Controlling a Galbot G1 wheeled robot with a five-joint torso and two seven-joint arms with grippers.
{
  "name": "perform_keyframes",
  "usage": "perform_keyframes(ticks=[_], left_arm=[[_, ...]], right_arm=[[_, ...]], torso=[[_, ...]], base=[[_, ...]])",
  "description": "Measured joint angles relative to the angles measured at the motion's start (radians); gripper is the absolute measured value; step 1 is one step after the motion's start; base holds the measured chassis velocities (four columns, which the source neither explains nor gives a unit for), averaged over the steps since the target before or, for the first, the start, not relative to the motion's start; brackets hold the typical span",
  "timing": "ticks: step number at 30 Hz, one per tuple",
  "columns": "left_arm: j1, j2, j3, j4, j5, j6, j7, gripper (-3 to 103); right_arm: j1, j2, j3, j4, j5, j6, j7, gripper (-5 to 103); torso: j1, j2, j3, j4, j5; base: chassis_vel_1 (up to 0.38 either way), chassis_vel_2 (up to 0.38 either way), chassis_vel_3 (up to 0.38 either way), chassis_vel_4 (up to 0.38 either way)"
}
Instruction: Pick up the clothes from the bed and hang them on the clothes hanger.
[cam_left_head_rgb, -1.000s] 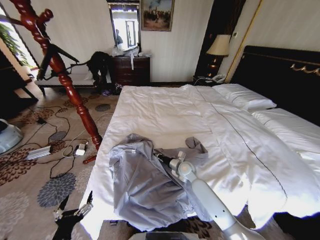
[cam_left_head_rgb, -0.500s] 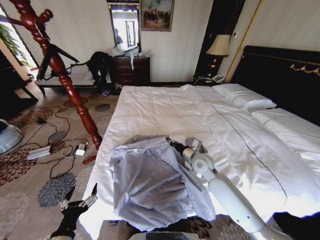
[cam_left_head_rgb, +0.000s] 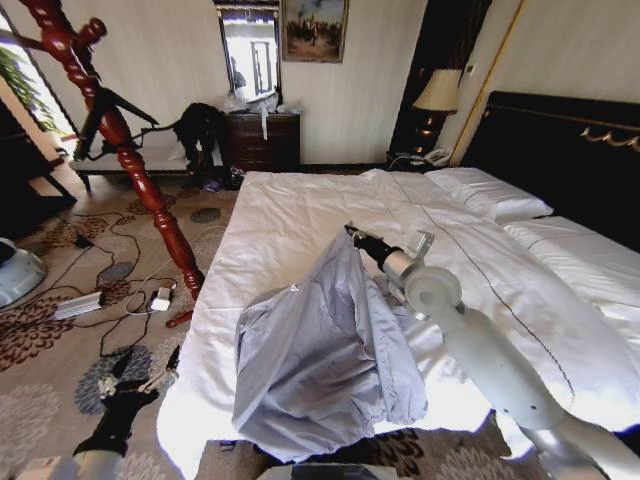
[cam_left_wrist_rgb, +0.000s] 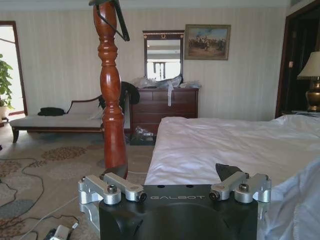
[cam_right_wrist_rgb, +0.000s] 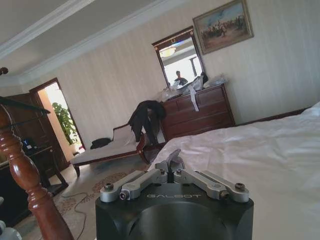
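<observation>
The grey-lavender shirt (cam_left_head_rgb: 320, 350) hangs in a peak over the near corner of the bed (cam_left_head_rgb: 320, 205), its lower part still draped on the sheet and over the edge. My right gripper (cam_left_head_rgb: 352, 233) is shut on the shirt's top, raised above the mattress; its fingertips (cam_right_wrist_rgb: 173, 157) are pressed together. Low beside the bed over the carpet, my left gripper (cam_left_head_rgb: 140, 378) stands open and holds nothing, its fingers (cam_left_wrist_rgb: 227, 172) spread apart. The shirt's edge (cam_left_wrist_rgb: 300, 205) shows next to it. The black clothes hanger (cam_left_head_rgb: 112, 112) hangs on the wooden stand, also seen as the hanger (cam_left_wrist_rgb: 111, 15).
The turned red-brown stand post (cam_left_head_rgb: 135, 170) leans between the carpet and the bed's left side. Cables and a power strip (cam_left_head_rgb: 78, 305) lie on the floor. A dresser (cam_left_head_rgb: 262, 140), a black garment (cam_left_head_rgb: 200, 125) on a chaise and a lamp (cam_left_head_rgb: 437, 92) stand along the far wall.
My right gripper rose and moved farther over the bed, pulling the shirt up from a flat heap into a hanging peak. My left gripper shifted slightly left and up.
</observation>
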Motion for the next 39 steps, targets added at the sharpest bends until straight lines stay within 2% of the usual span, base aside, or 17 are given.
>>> perform_keyframes(ticks=[10,11,14,15,19,20,22,23,25,27,28,31,33,35,36,39], left_arm=[[-0.049,0.08,-0.125,-0.044,-0.114,0.071,-0.026,100],[-0.055,0.092,-0.146,-0.05,-0.13,0.082,-0.031,100],[-0.093,0.155,-0.259,-0.076,-0.244,0.161,-0.072,100],[-0.093,0.155,-0.259,-0.076,-0.244,0.161,-0.072,100],[-0.136,0.22,-0.355,-0.08,-0.383,0.249,-0.134,100],[-0.136,0.22,-0.355,-0.08,-0.383,0.249,-0.134,100],[-0.175,0.261,-0.395,-0.08,-0.447,0.298,-0.19,100],[-0.175,0.261,-0.395,-0.08,-0.447,0.298,-0.19,100],[-0.221,0.302,-0.407,-0.08,-0.507,0.336,-0.265,102],[-0.249,0.331,-0.411,-0.079,-0.535,0.352,-0.303,101],[-0.249,0.331,-0.411,-0.079,-0.535,0.352,-0.303,101],[-0.29,0.441,-0.483,-0.079,-0.654,0.387,-0.36,100],[-0.299,0.467,-0.501,-0.079,-0.682,0.394,-0.369,100],[-0.356,0.557,-0.544,-0.078,-0.763,0.416,-0.4,100],[-0.356,0.557,-0.544,-0.078,-0.763,0.416,-0.4,100],[-0.467,0.642,-0.545,-0.078,-0.858,0.455,-0.449,100]], right_arm=[[0.049,-0.072,0.041,0.037,0.043,-0.004,0.019,1],[0.053,-0.083,0.048,0.041,0.05,-0.004,0.019,1],[0.067,-0.131,0.079,0.054,0.077,-0.006,0.02,1],[0.067,-0.131,0.079,0.054,0.077,-0.006,0.02,1],[0.047,-0.176,0.115,0.073,0.091,-0.006,0.021,1],[0.047,-0.176,0.115,0.073,0.091,-0.006,0.021,1],[0.015,-0.197,0.142,0.094,0.095,-0.006,0.02,1],[0.015,-0.197,0.142,0.094,0.095,-0.006,0.02,1],[-0.014,-0.206,0.166,0.116,0.097,-0.005,0.021,1],[-0.044,-0.211,0.191,0.133,0.096,-0.004,0.022,1],[-0.044,-0.211,0.191,0.133,0.096,-0.004,0.022,1],[-0.149,-0.236,0.271,0.171,0.087,-0.001,0.023,1],[-0.168,-0.24,0.285,0.175,0.085,-0.001,0.023,1],[-0.245,-0.265,0.346,0.197,0.083,0.002,0.02,1],[-0.245,-0.265,0.346,0.197,0.083,0.002,0.02,1],[-0.325,-0.301,0.419,0.223,0.082,0.005,0.012,1]], torso=[[0.0,0.0,0.0,0.0001,0.0],[0.0,0.0,0.0,0.0,0.0001],[0.0,0.0,0.0,0.0001,0.0001],[0.0,0.0,0.0,0.0001,0.0001],[0.0,0.0,0.0,-0.0002,0.0001],[0.0,0.0,0.0,-0.0002,0.0001],[0.0,0.0,0.0,0.0003,0.0],[0.0,0.0,0.0,0.0003,0.0],[0.0,0.0,0.0,0.0,0.0],[0.0,0.0,0.0,0.0003,0.0],[0.0,0.0,0.0,0.0003,0.0],[0.0,0.0,0.0,0.0,0.0002],[0.0,0.0,0.0,-0.0003,0.0003],[0.0,0.0,0.0,-0.0001,0.0004],[0.0,0.0,0.0,-0.0001,0.0004],[0.0,0.0,0.0,0.0,-0.0004]], base=[[0.0,0.0,0.0,0.0],[0.0,0.0,0.0,0.0],[0.0,0.0,0.0,0.0],[0.0,0.0,0.0,0.0],[0.0,0.0,0.0,0.0],[0.0,0.0,0.0,0.0],[0.0,0.0,0.0,0.0],[0.0,0.0,0.0,0.0],[0.0,0.0,0.0,0.0],[0.0,0.0,0.0,0.0],[0.0,0.0,0.0,0.0],[0.0,0.0,0.0,0.0],[0.0,0.0,0.0,0.0],[0.0,0.0,0.0,0.0],[0.0,0.0,0.0,0.0],[0.0,0.0,0.0,0.0]])
